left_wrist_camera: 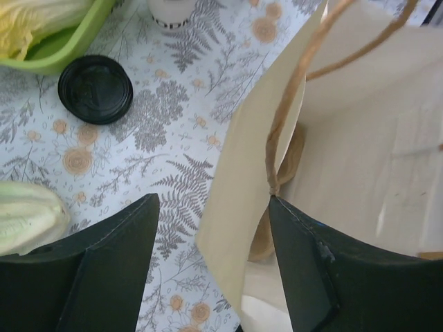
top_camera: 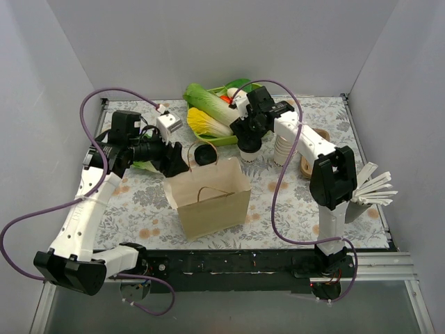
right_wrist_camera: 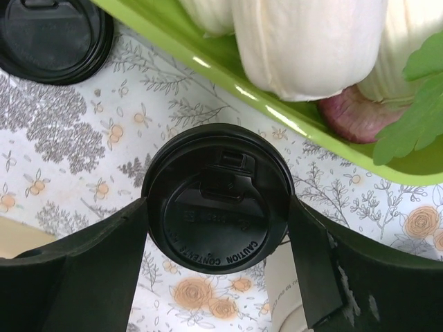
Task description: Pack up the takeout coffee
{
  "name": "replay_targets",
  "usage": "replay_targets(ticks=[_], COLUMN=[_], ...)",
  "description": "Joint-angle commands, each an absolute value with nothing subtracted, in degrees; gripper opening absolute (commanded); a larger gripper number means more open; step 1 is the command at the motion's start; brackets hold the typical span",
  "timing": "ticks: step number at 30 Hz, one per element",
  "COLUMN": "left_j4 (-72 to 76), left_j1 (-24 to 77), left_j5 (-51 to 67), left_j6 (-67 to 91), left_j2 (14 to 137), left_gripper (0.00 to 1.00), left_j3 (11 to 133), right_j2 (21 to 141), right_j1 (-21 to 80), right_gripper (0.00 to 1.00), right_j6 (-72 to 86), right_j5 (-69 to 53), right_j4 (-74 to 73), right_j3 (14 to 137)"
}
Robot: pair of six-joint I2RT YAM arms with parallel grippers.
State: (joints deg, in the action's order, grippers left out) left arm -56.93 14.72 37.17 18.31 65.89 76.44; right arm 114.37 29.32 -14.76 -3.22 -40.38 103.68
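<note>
Jaws of the right gripper (right_wrist_camera: 218, 207) straddle the coffee (right_wrist_camera: 216, 228) at lid height, rim close to both; whether they press yet cannot be told. Parted, the left gripper (left_wrist_camera: 212, 200) jaws bracket the bag (left_wrist_camera: 228, 228) wall. Cup likely light, thin-walled, crushable, lid slick: grip gently just below it. Beyond the jaws the tray (right_wrist_camera: 277, 111) rim crowds; lifting straight up looks clear.
</note>
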Motion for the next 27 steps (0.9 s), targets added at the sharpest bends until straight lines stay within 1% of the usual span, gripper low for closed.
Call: replay_targets(ticks=[1, 5, 6, 10, 11, 12, 14, 15, 16, 19, 22, 26, 27], left_j4=[-55.2, -54.1, -54.0, -52.6, -52.0, -51.8, -51.4, -51.4, -51.4, -50.9, -50.5, -49.9, -49.7], left_j1=[14.4, 14.4, 14.4, 14.3, 14.4, 14.4, 14.4, 14.4, 14.4, 14.4, 14.4, 14.4, 14.4], left_j5=[44.0, 46.9, 47.3, 46.8, 46.8, 46.5, 45.7, 45.4, 44.5, 43.7, 44.0, 44.7, 44.7], left_j6=[21.5, 23.1, 23.6, 23.9, 24.0, 24.2, 24.4, 24.4, 24.4, 24.3, 24.1, 24.0, 24.0], left_j2=[67.8, 70.0, 70.2, 69.6, 69.3, 68.7, 68.4, 68.3, 68.3, 68.3, 68.3, 68.4, 68.4], left_gripper=[0.65, 0.65, 0.66, 0.65, 0.65, 0.65, 0.65, 0.65, 0.65, 0.65, 0.65, 0.65, 0.65], left_j3=[83.3, 88.2, 88.4, 86.8, 86.3, 85.8, 85.7, 85.8, 86.0, 85.7, 85.2, 84.4, 84.2], right_j2=[109.1, 107.1, 106.4, 104.9, 104.9, 105.1, 105.2, 105.1, 104.9, 102.3, 98.5, 94.2, 92.3], right_j1=[29.2, 28.3, 28.0, 26.9, 26.5, 26.2, 25.6, 25.5, 25.4, 24.7, 23.7, 23.3, 23.3], right_gripper=[0.6, 0.55, 0.51, 0.42, 0.38, 0.28, 0.21, 0.1, 0.03, 0.01, 0.01, 0.01, 0.01], right_j6=[-16.8, -18.3, -18.3, -18.9, -19.3, -20.3, -21.7, -22.7, -24.6, -28.5, -32.0, -42.6, -43.8], right_j5=[-6.0, -10.2, -10.9, -15.0, -16.9, -17.8, -20.0, -20.6, -20.9, -22.2, -24.4, -27.9, -27.9], right_j4=[-45.2, -49.0, -49.6, -52.9, -53.9, -56.2, -58.4, -59.8, -61.7, -63.3, -64.1, -69.4, -69.9], right_j3=[104.8, 106.8, 108.0, 112.7, 114.1, 115.6, 120.5, 122.0, 123.5, 122.5, 117.4, 110.9, 107.1])
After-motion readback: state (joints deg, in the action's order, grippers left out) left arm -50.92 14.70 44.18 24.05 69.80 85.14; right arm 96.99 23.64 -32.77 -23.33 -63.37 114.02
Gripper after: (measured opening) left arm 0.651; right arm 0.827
